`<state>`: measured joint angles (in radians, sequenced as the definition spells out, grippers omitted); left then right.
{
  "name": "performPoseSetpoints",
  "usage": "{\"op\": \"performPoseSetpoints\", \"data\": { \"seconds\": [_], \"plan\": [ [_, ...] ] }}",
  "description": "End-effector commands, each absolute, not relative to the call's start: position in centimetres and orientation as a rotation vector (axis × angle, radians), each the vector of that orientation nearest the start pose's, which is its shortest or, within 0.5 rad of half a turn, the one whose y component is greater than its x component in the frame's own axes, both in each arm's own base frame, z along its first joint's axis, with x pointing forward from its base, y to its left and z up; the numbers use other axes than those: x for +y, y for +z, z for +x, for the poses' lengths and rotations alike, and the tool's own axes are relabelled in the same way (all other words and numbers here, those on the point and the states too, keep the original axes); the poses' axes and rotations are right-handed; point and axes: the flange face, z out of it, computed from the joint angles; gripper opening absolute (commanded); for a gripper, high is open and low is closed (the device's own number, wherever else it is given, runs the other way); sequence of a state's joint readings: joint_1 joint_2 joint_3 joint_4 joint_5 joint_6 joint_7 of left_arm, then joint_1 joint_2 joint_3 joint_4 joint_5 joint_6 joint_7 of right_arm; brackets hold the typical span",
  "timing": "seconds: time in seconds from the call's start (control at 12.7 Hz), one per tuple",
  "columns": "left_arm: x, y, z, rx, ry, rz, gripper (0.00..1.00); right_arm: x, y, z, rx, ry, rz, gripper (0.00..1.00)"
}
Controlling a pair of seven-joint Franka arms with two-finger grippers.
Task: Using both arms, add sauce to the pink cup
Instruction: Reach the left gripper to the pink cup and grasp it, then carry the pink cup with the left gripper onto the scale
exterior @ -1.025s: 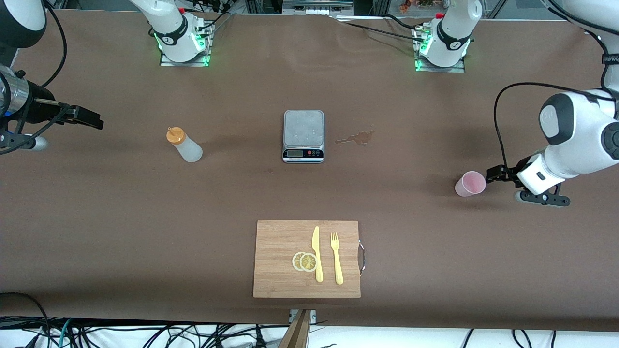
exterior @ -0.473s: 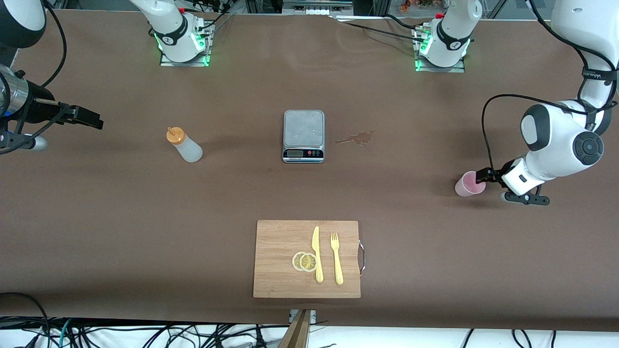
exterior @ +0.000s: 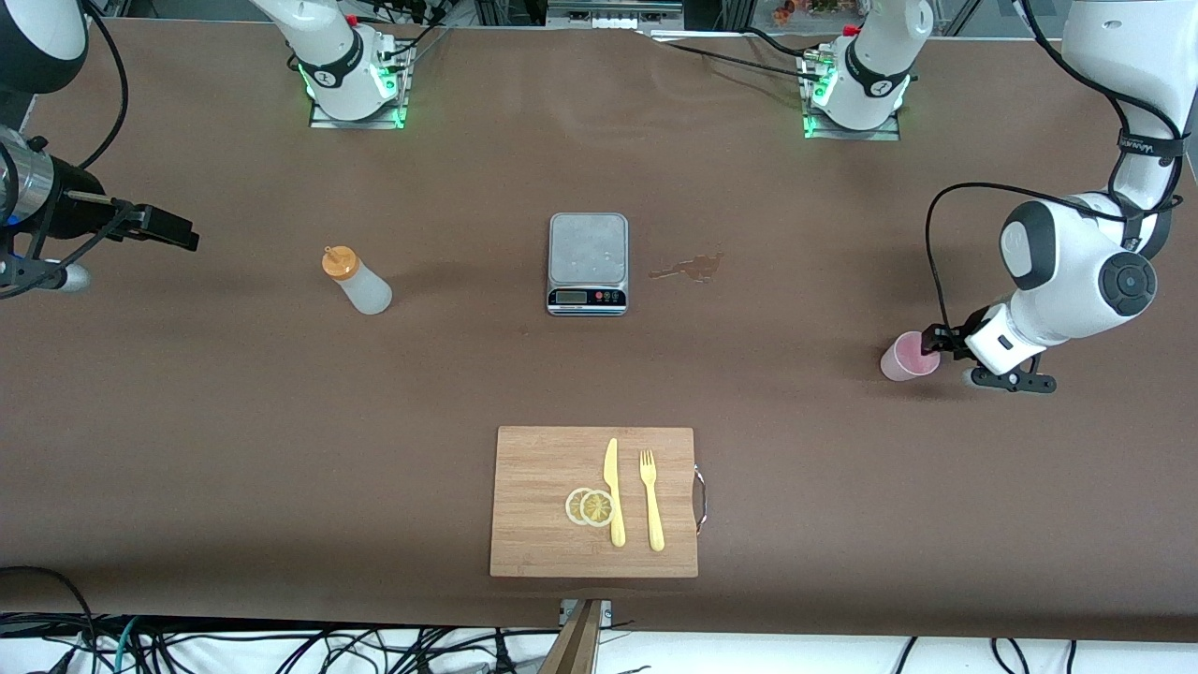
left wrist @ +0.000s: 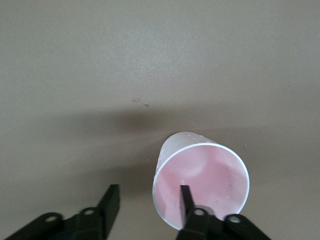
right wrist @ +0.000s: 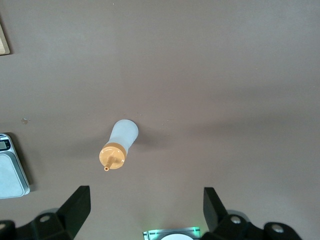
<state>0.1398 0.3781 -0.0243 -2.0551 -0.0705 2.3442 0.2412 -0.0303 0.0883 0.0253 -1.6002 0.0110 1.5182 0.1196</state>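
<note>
Nearest the front camera, a cutting board (exterior: 552, 543) is lying on the desk (exterior: 234, 421). Farther back, toward the left arm's end, the pink cup (exterior: 906, 357) is standing upright; the left end effector (left wrist: 148, 205) is straddling its rim, one finger (left wrist: 187, 200) inside, one outside, not yet clamped. Farther still, the sauce (exterior: 357, 280) is standing toward the right arm's end, the right end effector (right wrist: 145, 207) hanging released above the desk there.

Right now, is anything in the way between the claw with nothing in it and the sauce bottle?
Nothing visible is. The right claw hangs open over bare table toward the right arm's end, and only brown table lies between it and the sauce bottle. The scale stands past the bottle, toward the table's middle.
</note>
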Motion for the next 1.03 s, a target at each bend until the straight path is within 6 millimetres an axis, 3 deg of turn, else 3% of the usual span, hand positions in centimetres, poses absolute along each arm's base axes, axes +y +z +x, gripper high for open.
{"op": "performPoseSetpoints", "data": {
  "seconds": [0.0,0.24,0.47,0.63,0.95],
  "plan": [
    [6.8,24.4,57.9,0.077,0.104,-3.223,0.01,0.0,56.3,56.8,0.204,0.268,-3.116,1.0],
    [6.9,24.7,58.2,0.053,0.097,-3.223,0.0,0.2,56.3,56.8,0.201,0.268,-3.117,1.0],
    [5.4,27.6,59.5,0.092,0.105,-3.229,0.0,0.2,56.4,56.8,0.201,0.265,-3.117,1.0],
    [0.8,31.0,60.6,0.06,0.163,-3.256,0.0,0.2,56.4,56.8,0.204,0.265,-3.117,1.0],
    [-10.4,34.2,58.7,0.04,0.272,-3.309,0.0,0.4,56.5,56.8,0.194,0.263,-3.117,1.0]
  ]
}}
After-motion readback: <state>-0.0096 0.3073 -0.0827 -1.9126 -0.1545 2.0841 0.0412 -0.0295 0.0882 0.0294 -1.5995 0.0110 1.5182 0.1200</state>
